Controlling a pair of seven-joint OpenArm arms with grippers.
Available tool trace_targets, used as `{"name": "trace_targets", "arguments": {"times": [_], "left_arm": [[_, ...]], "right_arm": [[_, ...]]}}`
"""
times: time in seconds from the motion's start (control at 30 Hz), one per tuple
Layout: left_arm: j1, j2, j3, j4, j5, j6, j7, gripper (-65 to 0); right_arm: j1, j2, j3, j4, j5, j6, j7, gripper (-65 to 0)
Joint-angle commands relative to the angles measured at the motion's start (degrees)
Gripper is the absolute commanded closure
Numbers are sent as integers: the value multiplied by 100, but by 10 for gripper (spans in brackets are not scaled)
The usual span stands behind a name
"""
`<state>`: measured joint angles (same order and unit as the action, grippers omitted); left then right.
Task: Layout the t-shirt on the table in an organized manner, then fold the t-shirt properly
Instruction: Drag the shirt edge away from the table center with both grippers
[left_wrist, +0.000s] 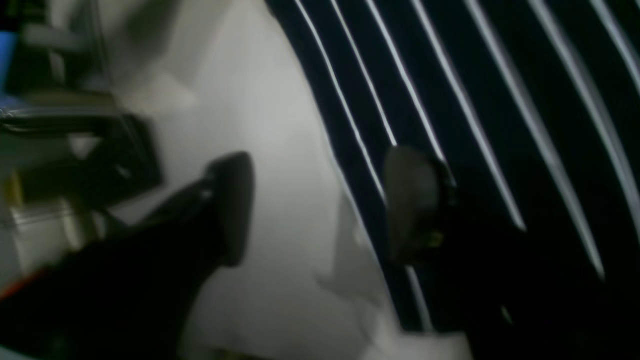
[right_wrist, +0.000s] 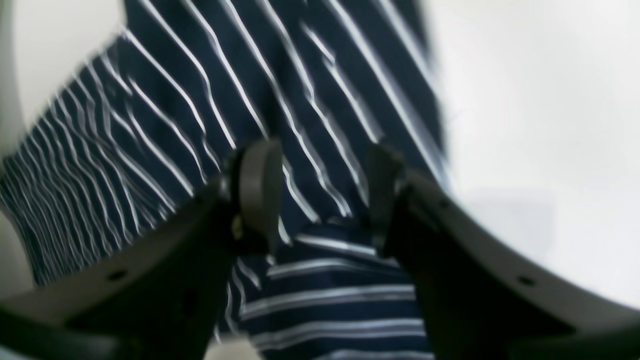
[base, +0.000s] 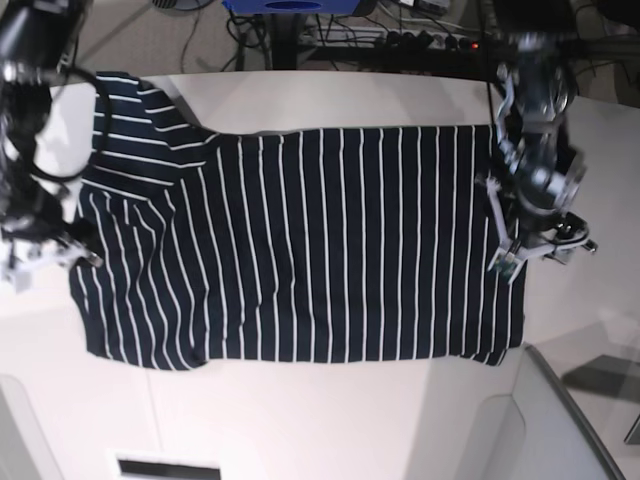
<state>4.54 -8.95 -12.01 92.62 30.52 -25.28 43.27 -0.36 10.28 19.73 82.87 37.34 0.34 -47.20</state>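
T-shirt lies spread flat across the tabletop. My left claw gapes at its hem, my right claw parted over the sleeve end, nothing held. Layout looks done; next, grab an edge to fold.

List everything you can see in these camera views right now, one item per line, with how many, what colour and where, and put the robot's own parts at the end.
t-shirt: one, dark navy with thin white stripes, spread flat across the middle of the table, sleeves toward the base view's left.
table: one, white, under the shirt and reaching past it on all sides.
cables: several, dark, on the floor beyond the table's far edge.
left gripper: one, black, at the shirt's edge on the base view's right, jaws apart, one finger over cloth and one over bare table, holding nothing.
right gripper: one, black, over the sleeve end of the shirt on the base view's left, jaws apart above the cloth.
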Motion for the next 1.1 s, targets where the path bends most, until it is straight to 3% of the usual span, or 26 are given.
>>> {"name": "trace_targets", "arguments": {"times": [0.0, 0.07, 0.1, 0.37, 0.73, 0.83, 1.07], "left_arm": [[-238, 3, 54, -246, -24, 27, -58, -196], [-537, 91, 115, -809, -24, 27, -76, 0], [-625, 143, 80, -1003, -24, 27, -111, 0], [-203, 161, 63, -1328, -24, 27, -832, 0], [729, 143, 63, -1284, -6, 27, -885, 0], [931, 143, 63, -1275, 20, 27, -885, 0], [1072, -173, 63, -1090, -15, 27, -885, 0]], "right_arm": [[190, 93, -113, -265, 15, -21, 188, -174], [410, 136, -307, -863, 15, -21, 390, -38], [480, 154, -359, -1118, 15, -21, 461, 0], [251, 251, -377, -1830, 15, -47, 672, 0], [-663, 303, -368, -1821, 15, -56, 689, 0], [-935, 321, -368, -1821, 15, -56, 918, 0], [-1313, 488, -377, -1584, 6, -56, 1120, 0]]}}
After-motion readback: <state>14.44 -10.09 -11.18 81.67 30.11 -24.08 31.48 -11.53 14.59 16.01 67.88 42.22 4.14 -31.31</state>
